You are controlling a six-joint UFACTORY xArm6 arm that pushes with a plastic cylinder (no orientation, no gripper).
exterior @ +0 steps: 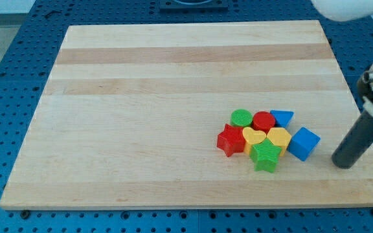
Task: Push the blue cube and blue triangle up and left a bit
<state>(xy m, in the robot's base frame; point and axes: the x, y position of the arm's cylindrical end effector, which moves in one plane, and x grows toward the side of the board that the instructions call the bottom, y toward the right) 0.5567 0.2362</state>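
Observation:
The blue cube [303, 143] sits at the right end of a tight cluster of blocks in the lower right of the wooden board [173, 84]. The blue triangle [282, 118] lies just above and left of the cube, touching the red cylinder [263, 121]. My tip [344, 163] is on the board to the right of the cube and slightly lower, a short gap away, touching no block.
The cluster also holds a green cylinder [241, 118], a red star [230, 140], a yellow heart [254, 138], a yellow hexagon-like block [279, 138] and a green star [265, 156]. The board's right edge [366, 129] is close behind my tip.

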